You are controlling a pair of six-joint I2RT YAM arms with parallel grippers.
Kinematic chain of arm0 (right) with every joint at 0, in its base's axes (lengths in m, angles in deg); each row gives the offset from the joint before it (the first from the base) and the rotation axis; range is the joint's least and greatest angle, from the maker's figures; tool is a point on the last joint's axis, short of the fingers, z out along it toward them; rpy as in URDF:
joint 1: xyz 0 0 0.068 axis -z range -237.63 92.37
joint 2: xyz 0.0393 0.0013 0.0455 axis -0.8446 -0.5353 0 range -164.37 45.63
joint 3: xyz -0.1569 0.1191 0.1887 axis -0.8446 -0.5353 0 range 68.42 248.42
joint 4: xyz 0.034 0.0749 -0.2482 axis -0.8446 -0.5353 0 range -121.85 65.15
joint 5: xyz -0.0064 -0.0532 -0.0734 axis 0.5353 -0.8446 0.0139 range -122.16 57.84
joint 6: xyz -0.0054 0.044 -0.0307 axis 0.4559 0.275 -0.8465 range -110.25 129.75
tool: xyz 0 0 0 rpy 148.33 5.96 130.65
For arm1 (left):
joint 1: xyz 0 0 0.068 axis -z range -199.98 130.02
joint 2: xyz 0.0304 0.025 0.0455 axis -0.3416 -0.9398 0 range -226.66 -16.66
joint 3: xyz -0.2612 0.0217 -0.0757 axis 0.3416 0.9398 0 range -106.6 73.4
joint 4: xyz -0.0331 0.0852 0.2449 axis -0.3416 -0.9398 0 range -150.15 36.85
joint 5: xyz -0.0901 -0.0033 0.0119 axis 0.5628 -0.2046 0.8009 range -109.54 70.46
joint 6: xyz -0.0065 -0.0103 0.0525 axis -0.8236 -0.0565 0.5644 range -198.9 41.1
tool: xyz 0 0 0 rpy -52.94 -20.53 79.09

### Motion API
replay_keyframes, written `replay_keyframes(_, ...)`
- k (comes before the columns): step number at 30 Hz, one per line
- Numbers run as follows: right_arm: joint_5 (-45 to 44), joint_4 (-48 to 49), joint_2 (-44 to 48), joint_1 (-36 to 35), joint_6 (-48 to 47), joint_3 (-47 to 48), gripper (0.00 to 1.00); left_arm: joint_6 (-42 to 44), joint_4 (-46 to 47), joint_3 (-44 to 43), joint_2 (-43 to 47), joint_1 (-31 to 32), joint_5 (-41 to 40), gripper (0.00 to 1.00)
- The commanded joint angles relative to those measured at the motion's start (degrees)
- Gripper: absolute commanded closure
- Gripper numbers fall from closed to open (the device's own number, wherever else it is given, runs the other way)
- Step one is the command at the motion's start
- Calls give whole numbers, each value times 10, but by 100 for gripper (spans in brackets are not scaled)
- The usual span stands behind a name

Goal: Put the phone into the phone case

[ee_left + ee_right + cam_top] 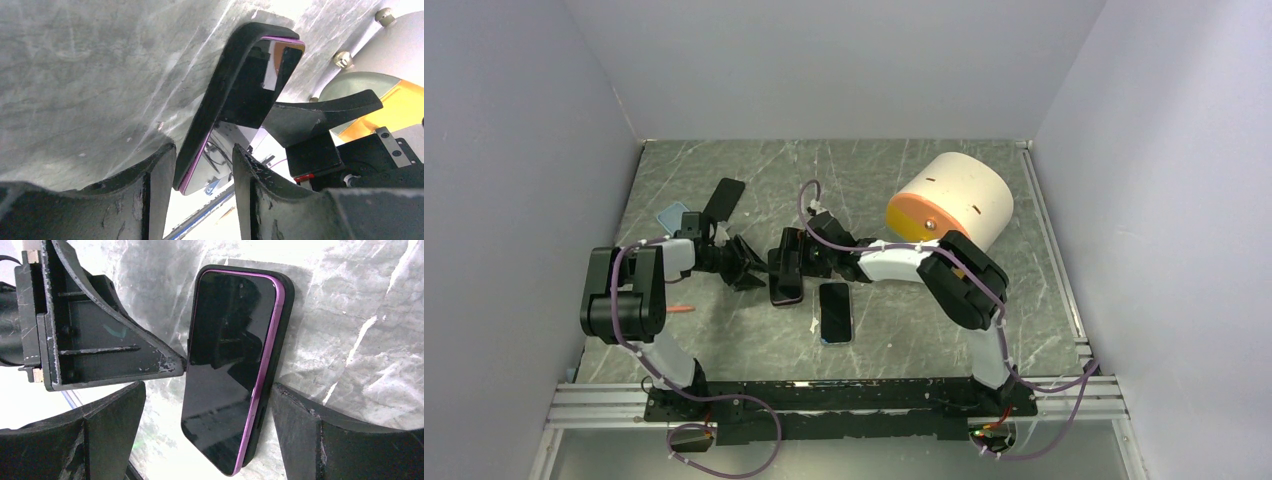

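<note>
— Which step are we on?

— Seating, as we judge it. The phone (225, 365) lies screen up in the black phone case (287, 315) on the table (350, 315), near its middle and a little toward the left edge. A purple band shows along one long side, so that side looks not pressed home.

— And our claws?

— The right gripper (207, 390) is spread wide and straddles one end of the phone. One finger touches the case and the other stands apart. The left gripper (202, 155) is parted too, with the cased phone's end between its fingers and nothing visibly clamped.

— What does the next move call for?

— We think a press down on the purple side, with the case braced against sliding.

— What do the views add to each other?

— The left wrist sees the pair edge-on, with the purple rim outside the case lip. The right wrist looks onto the screen and shows that too. Only the top view shows a second phone (835, 311) just beside, toward the near edge.
</note>
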Motion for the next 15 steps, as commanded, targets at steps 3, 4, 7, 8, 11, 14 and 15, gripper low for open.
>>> replay_keyframes(3,45,75,-1,-5,24,-3,5,5,12,7,-18,7,12,50)
replay_keyframes(4,52,85,3,-5,24,-6,6,4,14,8,-18,7,14,51)
replay_keyframes(7,69,81,8,-5,24,4,9,2,14,10,-14,7,21,52)
replay_keyframes(8,75,81,10,-4,26,9,9,0,13,11,-11,8,23,52)
replay_keyframes(11,98,104,14,-3,42,8,10,4,5,17,1,9,14,51)
replay_keyframes(14,120,151,15,-4,68,-6,12,3,2,24,8,9,2,51)
replay_keyframes(15,127,173,14,-3,83,-13,13,-3,11,29,9,9,5,52)
